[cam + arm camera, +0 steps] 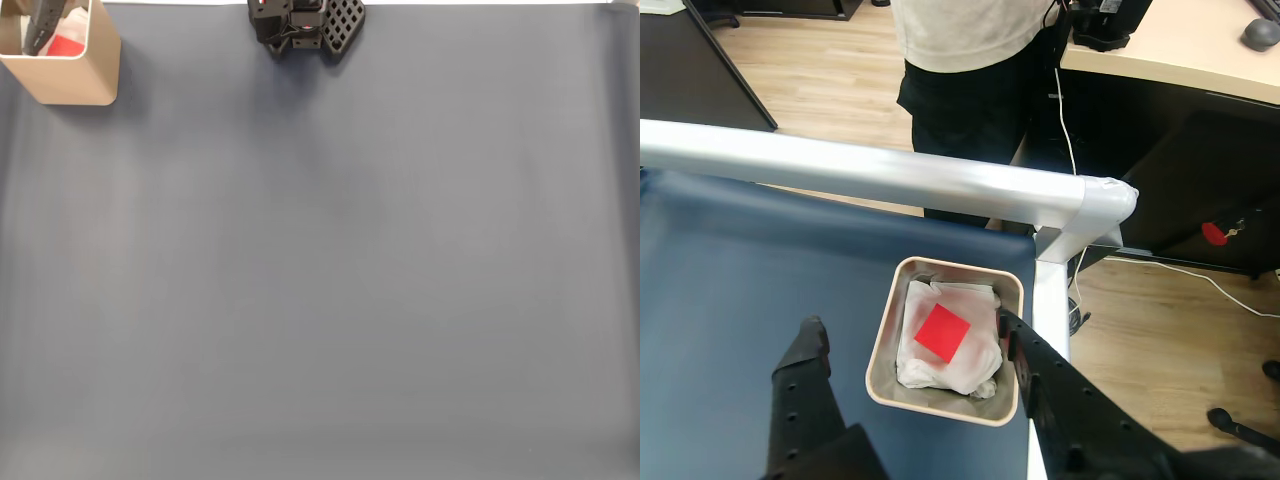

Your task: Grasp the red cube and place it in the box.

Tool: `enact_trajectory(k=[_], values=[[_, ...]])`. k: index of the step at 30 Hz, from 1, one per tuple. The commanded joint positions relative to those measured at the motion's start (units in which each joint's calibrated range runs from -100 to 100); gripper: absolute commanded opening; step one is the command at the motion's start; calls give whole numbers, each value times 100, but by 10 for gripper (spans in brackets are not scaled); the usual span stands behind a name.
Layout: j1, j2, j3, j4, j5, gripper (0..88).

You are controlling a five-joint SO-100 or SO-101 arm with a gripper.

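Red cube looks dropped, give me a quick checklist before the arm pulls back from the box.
1. Red cube inside the box, on the white lining: ok.
2. Pincer open, cube released: ok.
3. Box upright on the blue mat: ok.
4. Fingers clear of the rim: one outside, the other at the rim; contact cannot tell.
5. Retreat path over the mat free: ok in the fixed view.

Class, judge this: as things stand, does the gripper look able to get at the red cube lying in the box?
Probably yes. In the wrist view the gripper is open above the box, whose top is uncovered, and the red cube lies exposed on white lining.
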Motion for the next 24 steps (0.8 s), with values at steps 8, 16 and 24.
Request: enact_trajectory(k=[8, 16, 24], values=[[16, -167, -75, -8, -78, 375], [16, -159, -75, -90, -83, 157], [-104, -133, -84, -353, -54, 0]])
